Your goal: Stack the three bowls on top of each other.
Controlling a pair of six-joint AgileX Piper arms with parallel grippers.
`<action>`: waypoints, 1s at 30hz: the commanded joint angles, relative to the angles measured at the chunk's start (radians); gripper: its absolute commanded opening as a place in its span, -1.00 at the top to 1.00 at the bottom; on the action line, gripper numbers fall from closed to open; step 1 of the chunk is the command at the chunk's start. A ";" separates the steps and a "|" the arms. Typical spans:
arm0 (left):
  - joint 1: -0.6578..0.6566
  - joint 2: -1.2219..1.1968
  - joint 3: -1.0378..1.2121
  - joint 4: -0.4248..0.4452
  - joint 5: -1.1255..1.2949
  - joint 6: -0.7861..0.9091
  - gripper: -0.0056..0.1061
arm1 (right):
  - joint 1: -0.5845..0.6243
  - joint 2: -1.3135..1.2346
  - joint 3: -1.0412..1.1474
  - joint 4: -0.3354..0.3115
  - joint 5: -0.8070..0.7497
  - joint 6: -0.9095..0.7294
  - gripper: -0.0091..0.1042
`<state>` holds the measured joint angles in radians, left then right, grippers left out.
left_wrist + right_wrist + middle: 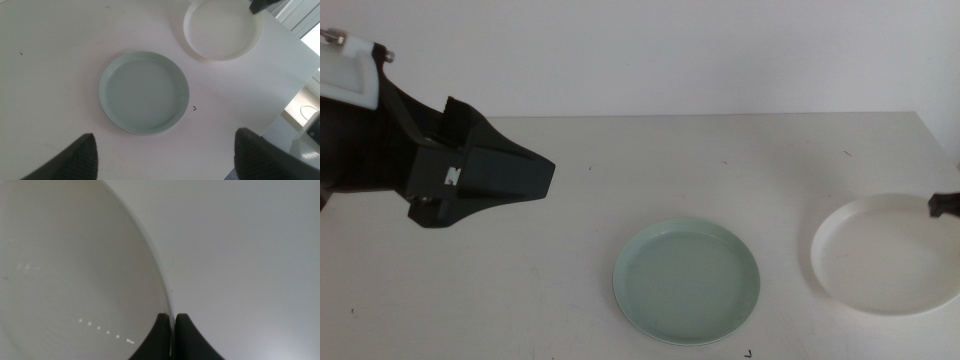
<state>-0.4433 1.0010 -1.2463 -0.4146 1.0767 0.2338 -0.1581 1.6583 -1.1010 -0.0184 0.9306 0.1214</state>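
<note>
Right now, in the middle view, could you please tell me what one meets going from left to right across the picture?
Left gripper raised over the table → mint green bowl → white bowl → right gripper, closed on the white bowl's rim.

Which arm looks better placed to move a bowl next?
The right. Its hand is pinched on the rim of the white bowl, ready to carry it to the green bowl. The left hand hangs open above the table, holding nothing.
</note>
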 commanded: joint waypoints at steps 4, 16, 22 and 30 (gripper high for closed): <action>-0.005 -0.014 -0.029 -0.031 -0.048 -0.003 -0.96 | -0.008 -0.139 -0.117 0.043 0.106 -0.019 0.86; -0.005 -0.014 -0.029 -0.031 -0.047 -0.003 -0.96 | 0.065 -0.168 -0.343 0.301 0.251 -0.103 0.84; -0.005 -0.014 -0.029 -0.031 -0.047 -0.003 -0.96 | 0.206 -0.111 -0.393 0.320 0.244 -0.055 0.82; -0.005 -0.014 -0.029 -0.030 -0.047 -0.003 -0.96 | 0.401 0.017 -0.471 0.319 0.221 0.003 0.82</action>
<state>-0.4433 1.0010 -1.2463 -0.4146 1.0767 0.2338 0.2217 1.6996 -1.5297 0.2818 1.1783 0.1167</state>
